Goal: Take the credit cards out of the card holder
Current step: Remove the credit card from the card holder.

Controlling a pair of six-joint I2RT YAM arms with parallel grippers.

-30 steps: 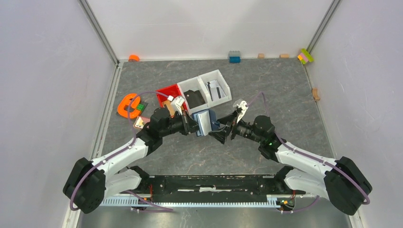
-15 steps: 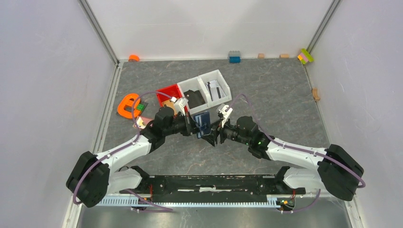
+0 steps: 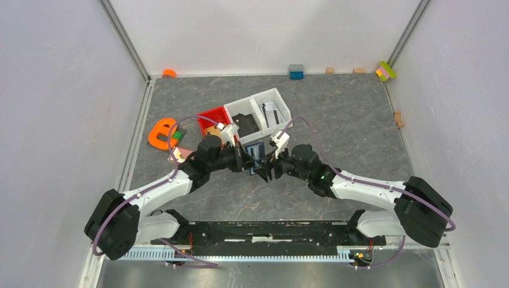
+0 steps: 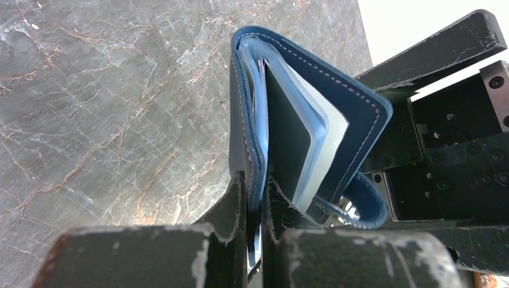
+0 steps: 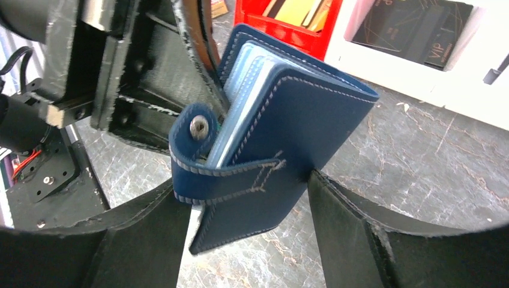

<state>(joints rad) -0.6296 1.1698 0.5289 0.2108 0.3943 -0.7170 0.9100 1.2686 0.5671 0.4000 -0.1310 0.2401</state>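
Observation:
The navy-blue card holder (image 3: 257,156) hangs above the table's middle, half open. My left gripper (image 4: 255,187) is shut on one of its covers from the left. Pale blue sleeves, a dark card (image 4: 287,141) and a light card (image 4: 336,129) show between the covers. My right gripper (image 5: 246,207) is open and straddles the holder (image 5: 300,114) from the right. Its fingertips (image 5: 339,216) lie against the cover's edge on one side and the snap strap (image 5: 198,162) on the other. A pale card edge (image 5: 191,225) pokes out below the holder.
Behind the holder stand a red bin (image 3: 211,114) and a white two-compartment bin (image 3: 282,102), with a black card (image 5: 414,27) in one compartment and greyish cards (image 3: 271,114) in the other. An orange piece (image 3: 161,133) lies left. Small blocks (image 3: 296,72) line the back wall.
My right arm has come down a little at the holder, and its jaws now sit around it. The left gripper has kept its hold and barely moved.

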